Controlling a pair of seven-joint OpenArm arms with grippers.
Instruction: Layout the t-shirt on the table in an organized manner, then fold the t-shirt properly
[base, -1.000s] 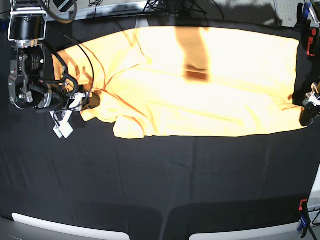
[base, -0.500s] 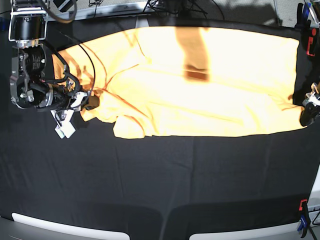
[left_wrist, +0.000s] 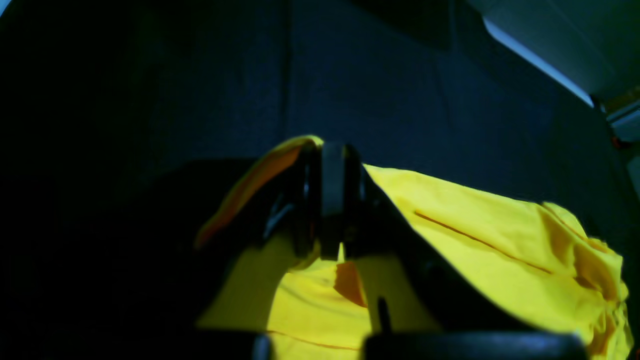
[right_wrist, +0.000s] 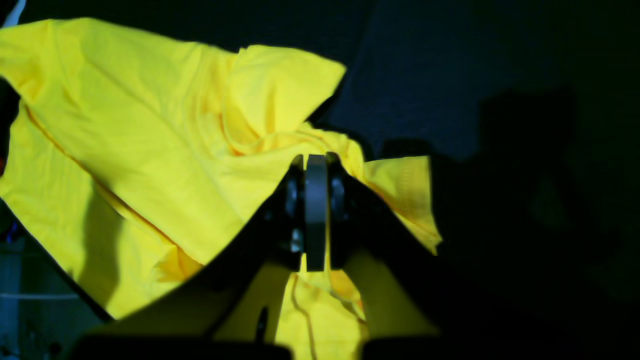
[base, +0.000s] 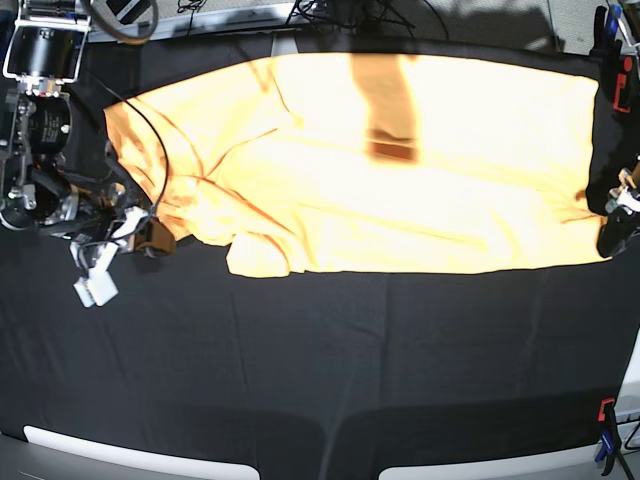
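The pale orange-yellow t-shirt (base: 400, 170) lies spread across the back half of the black table (base: 320, 370), with a bunched fold at its lower left. My right gripper (base: 152, 236), at the left of the base view, is shut above the shirt's left edge. In the right wrist view its closed jaws (right_wrist: 315, 165) are above crumpled yellow cloth (right_wrist: 140, 125). My left gripper (base: 612, 228), at the right edge, is shut on the shirt's lower right corner. In the left wrist view it (left_wrist: 333, 155) pinches a cloth edge (left_wrist: 500, 235).
Red-and-black clamps sit at the table's right edge (base: 622, 85) and front right corner (base: 606, 425). Cables lie behind the table (base: 330, 12). A dark shadow strip crosses the shirt's top (base: 385, 100). A white part hangs off the right arm (base: 95, 285).
My right gripper has moved left and up. The left gripper has stayed put.
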